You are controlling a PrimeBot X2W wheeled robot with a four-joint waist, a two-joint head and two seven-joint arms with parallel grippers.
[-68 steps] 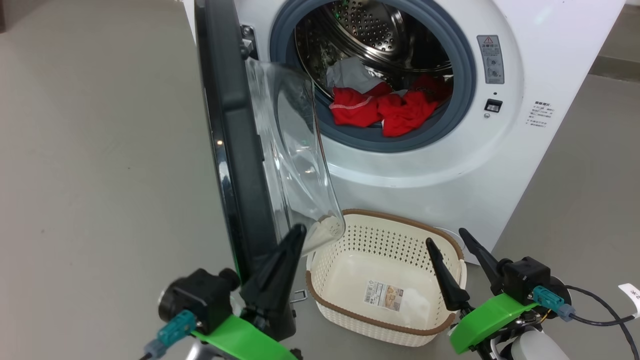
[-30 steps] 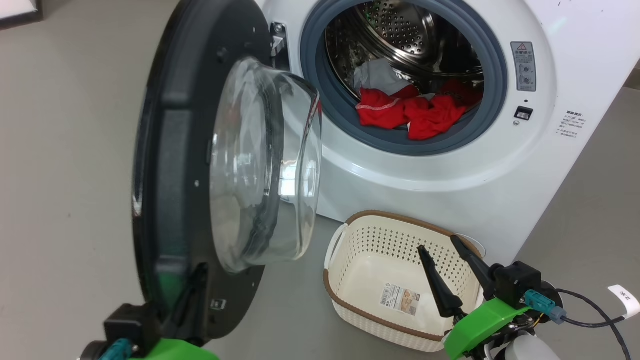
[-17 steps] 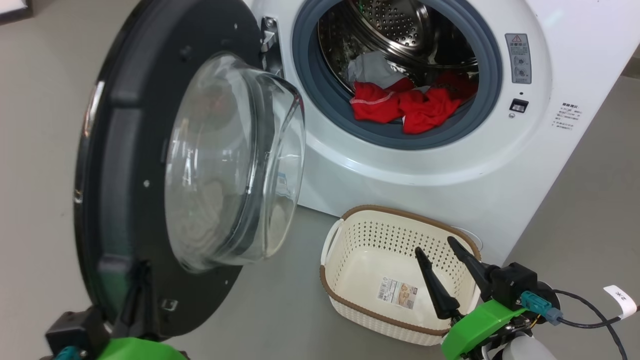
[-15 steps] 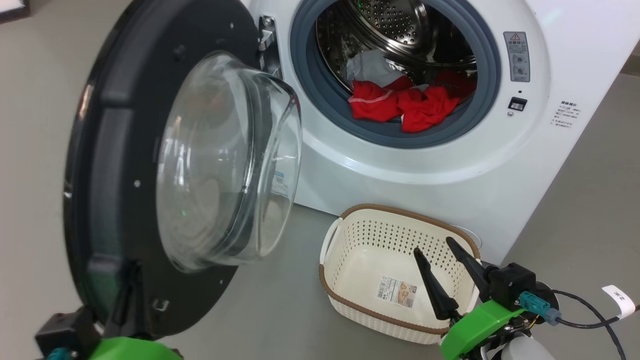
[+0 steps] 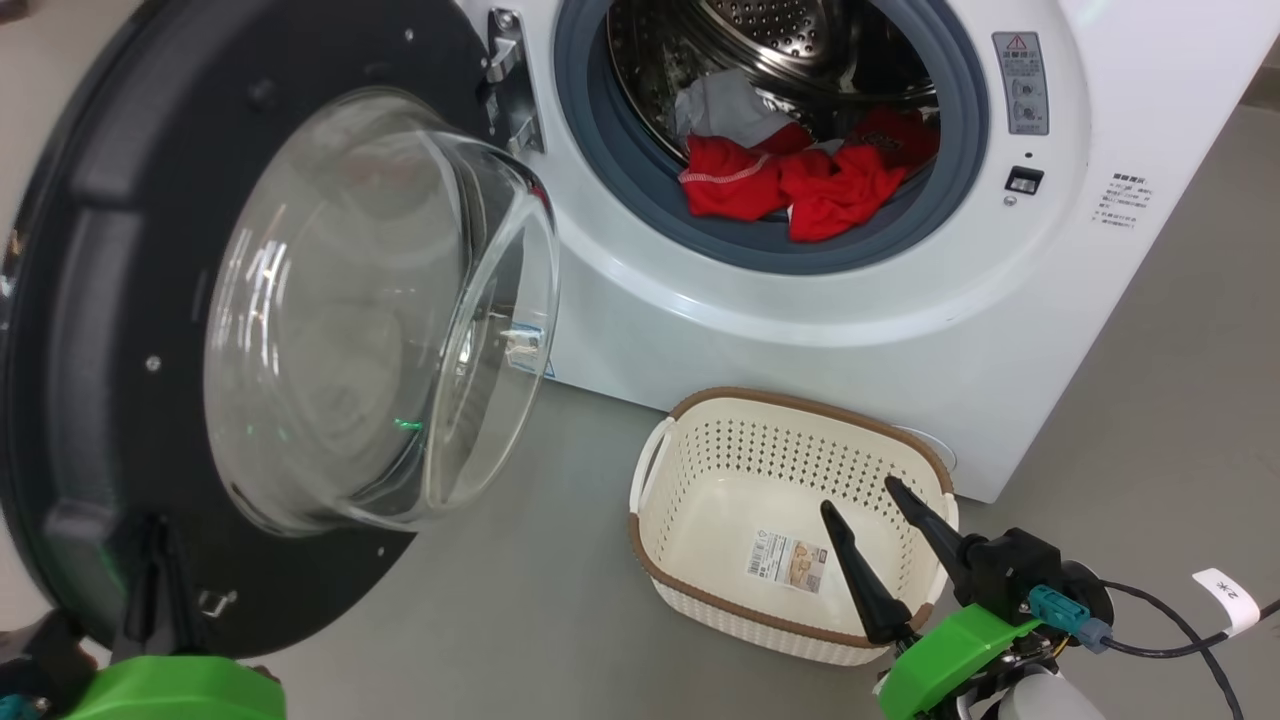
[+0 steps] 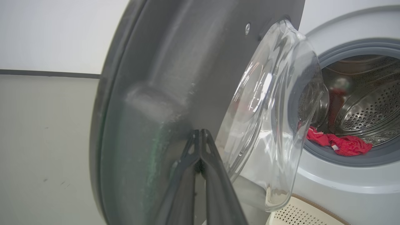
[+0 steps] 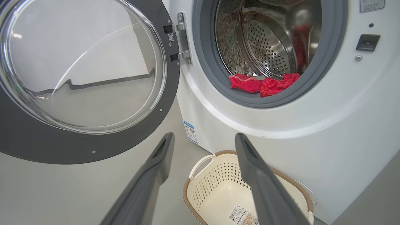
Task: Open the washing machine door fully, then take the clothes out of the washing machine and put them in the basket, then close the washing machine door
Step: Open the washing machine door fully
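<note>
Your left tool [image 6: 200,132], clenched empty, presses the door [image 5: 100,300] on its inner face; a slip could let the door swing back over the clothes [image 5: 790,190] at the front of the drum [image 5: 790,40]. Your right tool [image 5: 858,494], released, hangs above the basket [image 5: 800,396] and could knock it.

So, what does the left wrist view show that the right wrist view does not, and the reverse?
Left wrist view adds: the left hand, fingers shut together, tips at the dark inner face of the washing machine door. Right wrist view adds: the right hand, open, near the basket, the sticker on its floor, and the door hinge. Shared: the door with its glass bowl, the steel drum, the red clothes, and at least a part of the basket.
</note>
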